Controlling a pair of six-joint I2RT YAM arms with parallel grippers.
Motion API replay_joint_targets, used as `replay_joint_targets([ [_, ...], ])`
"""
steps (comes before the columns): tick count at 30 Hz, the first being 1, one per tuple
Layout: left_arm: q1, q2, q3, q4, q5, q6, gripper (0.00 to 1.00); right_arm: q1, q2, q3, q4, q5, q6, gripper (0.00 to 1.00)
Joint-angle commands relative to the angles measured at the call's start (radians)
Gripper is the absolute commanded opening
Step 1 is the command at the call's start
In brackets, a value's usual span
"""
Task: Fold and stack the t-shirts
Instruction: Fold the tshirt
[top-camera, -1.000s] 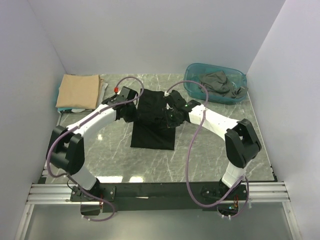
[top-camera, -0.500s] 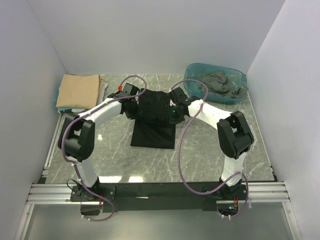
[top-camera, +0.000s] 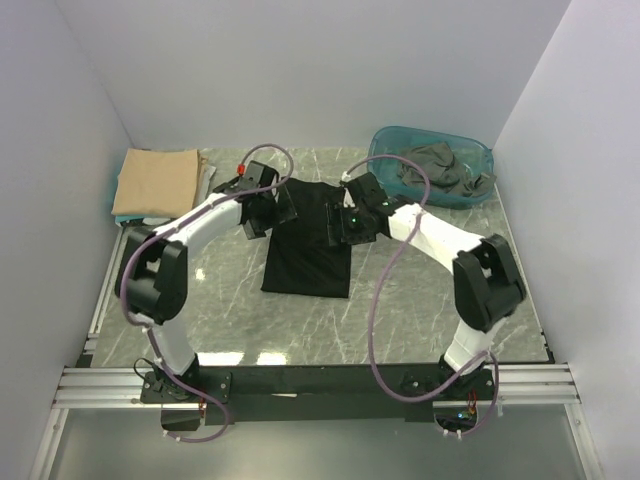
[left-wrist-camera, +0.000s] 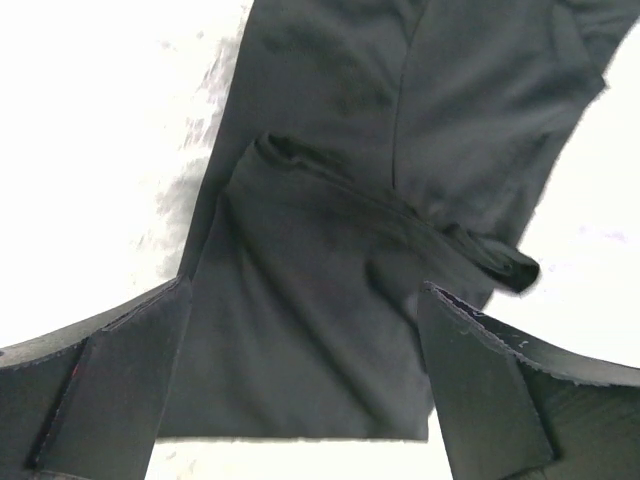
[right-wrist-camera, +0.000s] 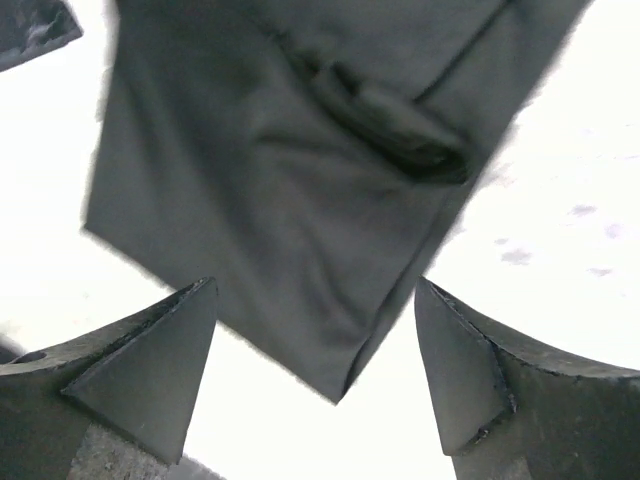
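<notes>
One black t-shirt (top-camera: 310, 250), one tan (top-camera: 155, 180), one grey (top-camera: 435, 162), one tub (top-camera: 455, 197)

Black t-shirt (left-wrist-camera: 330, 250) cropped by wrist views' top edges; table (left-wrist-camera: 100, 100) blown white

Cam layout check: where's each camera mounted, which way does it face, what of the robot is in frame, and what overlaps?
Top external: above and behind the bases, looking down on the table; both arms show, with the left gripper and right gripper at the black t-shirt.
Left wrist: on the left wrist, facing down at the shirt; its own fingers show, spread open.
Right wrist: same on the right arm; its fingers show, open.
Shared: all three see the black t-shirt; only the top view shows the teal tub.
</notes>
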Motion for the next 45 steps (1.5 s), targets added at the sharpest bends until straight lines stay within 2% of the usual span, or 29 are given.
replay_joint_targets([
  [1, 0.002, -0.140, -0.049, 0.019, -0.028, -0.017, 0.99, 0.002, -0.110, -0.068, 0.090, -0.130, 0.002, 0.86],
  [7, 0.002, -0.290, -0.208, 0.048, -0.018, -0.035, 0.99, 0.045, -0.112, -0.145, 0.143, -0.211, 0.005, 0.88],
  [14, 0.002, -0.402, -0.385, 0.074, 0.009, -0.069, 0.99, 0.048, 0.029, -0.042, 0.196, -0.282, -0.013, 0.89],
  [25, 0.002, -0.408, -0.465, 0.101, 0.023, -0.069, 0.99, -0.005, 0.257, 0.110, 0.156, -0.236, -0.037, 0.89],
  [29, 0.002, -0.404, -0.497, 0.093, 0.023, -0.070, 0.99, -0.016, 0.294, 0.137, 0.135, -0.220, -0.045, 0.89],
  [34, 0.002, -0.408, -0.551, 0.131, 0.068, -0.078, 0.99, -0.016, 0.236, 0.168, 0.100, -0.175, -0.062, 0.89],
  [36, 0.002, -0.407, -0.567, 0.136, 0.071, -0.081, 0.97, -0.015, 0.198, 0.168, 0.077, -0.153, -0.068, 0.89],
  [40, 0.002, -0.404, -0.597, 0.180, 0.110, -0.084, 0.89, -0.013, 0.040, 0.079, 0.092, -0.118, -0.054, 0.89],
  [45, 0.001, -0.381, -0.620, 0.206, 0.121, -0.090, 0.73, -0.015, -0.139, -0.151, 0.149, -0.070, 0.019, 0.90],
])
